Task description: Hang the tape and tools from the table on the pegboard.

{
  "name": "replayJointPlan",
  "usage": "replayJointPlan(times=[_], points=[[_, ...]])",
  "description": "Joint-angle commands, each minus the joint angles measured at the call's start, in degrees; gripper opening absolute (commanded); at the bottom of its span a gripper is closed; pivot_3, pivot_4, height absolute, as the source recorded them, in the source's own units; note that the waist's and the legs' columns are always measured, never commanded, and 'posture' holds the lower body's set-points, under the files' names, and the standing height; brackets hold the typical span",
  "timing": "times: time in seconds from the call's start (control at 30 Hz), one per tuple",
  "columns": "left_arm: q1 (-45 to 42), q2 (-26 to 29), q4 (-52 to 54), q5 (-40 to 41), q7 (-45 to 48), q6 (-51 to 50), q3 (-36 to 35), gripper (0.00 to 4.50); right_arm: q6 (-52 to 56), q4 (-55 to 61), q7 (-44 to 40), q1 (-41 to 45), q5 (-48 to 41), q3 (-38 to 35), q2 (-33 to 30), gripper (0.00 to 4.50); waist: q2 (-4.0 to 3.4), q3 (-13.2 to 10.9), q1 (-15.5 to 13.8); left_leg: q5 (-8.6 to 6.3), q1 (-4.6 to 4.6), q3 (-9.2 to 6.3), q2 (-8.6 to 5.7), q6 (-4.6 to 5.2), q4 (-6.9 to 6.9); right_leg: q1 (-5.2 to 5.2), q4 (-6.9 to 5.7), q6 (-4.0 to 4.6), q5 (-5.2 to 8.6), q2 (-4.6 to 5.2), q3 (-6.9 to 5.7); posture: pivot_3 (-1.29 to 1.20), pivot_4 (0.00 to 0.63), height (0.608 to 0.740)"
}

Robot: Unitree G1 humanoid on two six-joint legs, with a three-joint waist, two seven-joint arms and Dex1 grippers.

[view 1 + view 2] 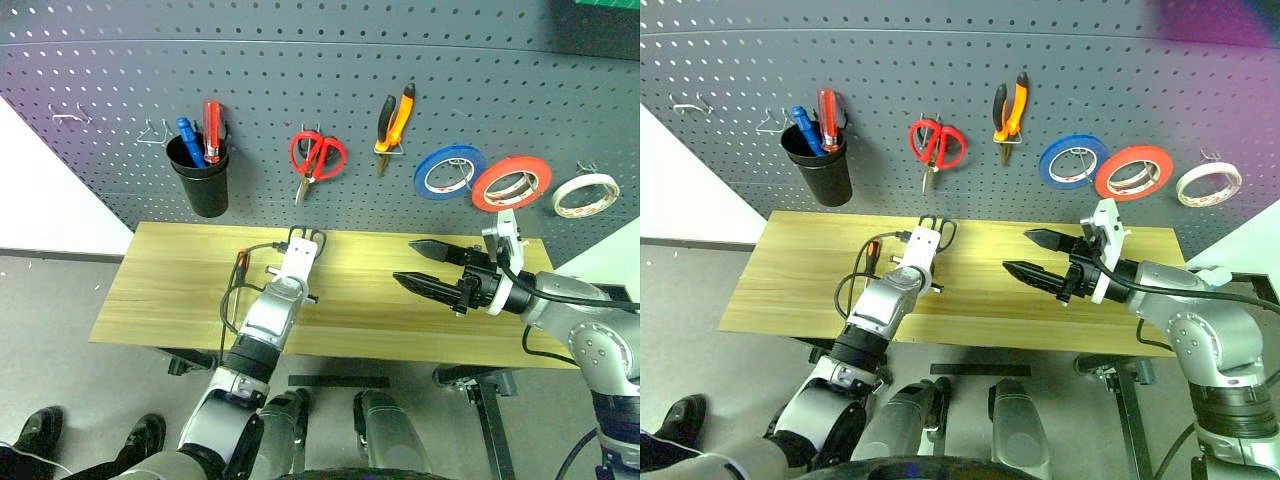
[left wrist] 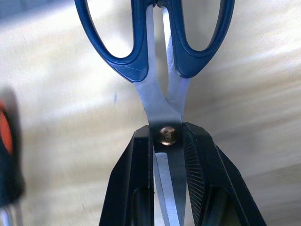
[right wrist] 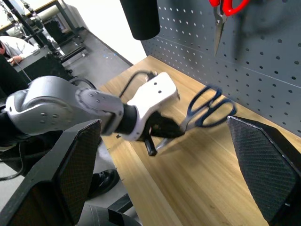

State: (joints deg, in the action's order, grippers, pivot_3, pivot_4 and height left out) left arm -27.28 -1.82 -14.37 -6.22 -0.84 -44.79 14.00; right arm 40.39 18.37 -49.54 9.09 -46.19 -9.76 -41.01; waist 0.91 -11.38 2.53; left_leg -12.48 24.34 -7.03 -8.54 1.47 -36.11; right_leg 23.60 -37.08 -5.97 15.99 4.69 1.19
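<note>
Scissors point(image 2: 160, 61) with the dark blue loops are sitting in the left gripper point(image 2: 167, 141), whose fingers point(image 2: 200, 165) are clamping shut on the blades right at the pivot screw. The loops are pointing away toward the pegboard point(image 1: 300, 60), and in the right wrist view the scissors are hanging just above the wooden surface point(image 1: 180, 290), not lying on it. Just beside that hand, a screwdriver point(image 1: 240, 262) with an orange-and-black end is resting on the surface.

Over on the other side, the right gripper point(image 1: 418, 268) is hovering above the surface with its fingers spread wide apart and gripping nothing, pointing across toward the left arm.

Up on the pegboard, orange-and-black pliers point(image 1: 394, 122) are hanging on a hook, with red-looped scissors point(image 1: 316, 158) next to them. A black cup point(image 1: 203, 180) further along is holding a blue-handled tool and a red-handled one. On the far right, a blue tape roll point(image 1: 450, 171), a red-orange roll point(image 1: 511, 183) and the whitish tape roll point(image 1: 585, 195) are hanging in a row, the first two overlapping a bit and the whitish one a little apart.
</note>
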Motion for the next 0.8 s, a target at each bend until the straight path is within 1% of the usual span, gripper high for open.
replayJointPlan(times=[0.03,0.1,0.17,0.43,0.6,0.8], points=[[1.74,3.30,5.19,-2.37,5.51,8.84,6.11,0.52,-2.02,-0.40,-1.17,1.17,0.59,-0.65,0.44,4.50,0.00,0.00,-0.03,0.00,0.00,0.00,0.00,0.00,0.00,0.01,0.00,0.00,0.00,0.00,0.00,-0.21,0.203,0.740],[3.07,6.00,7.04,-3.30,8.68,11.68,8.71,0.52,-2.29,-1.10,-1.43,1.71,0.91,-0.61,0.48,4.50,-0.03,0.00,-0.02,0.00,0.00,0.00,0.00,0.00,0.01,0.03,-0.02,0.01,0.00,0.00,0.00,-0.21,0.199,0.740],[3.82,7.22,7.17,-2.24,10.99,11.27,8.32,0.52,-2.64,-1.83,-1.76,2.32,1.34,-0.54,0.48,4.50,-0.06,0.02,0.00,0.00,0.00,0.01,0.00,0.00,0.01,0.03,-0.02,0.02,-0.01,0.00,0.01,-0.21,0.197,0.740],[5.81,14.80,8.34,-6.82,13.49,20.97,9.78,0.52,-3.34,-4.16,-4.53,3.35,1.04,-1.92,0.08,4.50,-0.07,0.03,-0.02,0.07,0.00,0.02,0.00,0.11,0.03,0.06,-0.02,0.02,-0.01,0.00,0.02,-0.20,0.187,0.740],[9.47,18.45,10.56,-8.33,14.11,26.99,8.78,0.52,-4.75,-5.86,-11.15,0.99,-0.03,-4.35,-2.08,4.50,-0.09,0.04,-0.15,0.07,0.00,0.04,0.00,0.13,0.04,0.06,-0.01,0.02,-0.01,0.01,0.04,-0.19,0.186,0.740],[14.04,21.70,14.17,-9.88,14.42,35.97,8.48,0.52,-10.37,-12.05,-18.97,-1.52,2.70,-6.43,-4.29,4.50,-0.12,0.05,-0.14,0.06,-0.01,0.06,0.00,0.12,0.00,0.03,-0.02,0.04,-0.02,0.02,0.05,-0.18,0.183,0.740]])
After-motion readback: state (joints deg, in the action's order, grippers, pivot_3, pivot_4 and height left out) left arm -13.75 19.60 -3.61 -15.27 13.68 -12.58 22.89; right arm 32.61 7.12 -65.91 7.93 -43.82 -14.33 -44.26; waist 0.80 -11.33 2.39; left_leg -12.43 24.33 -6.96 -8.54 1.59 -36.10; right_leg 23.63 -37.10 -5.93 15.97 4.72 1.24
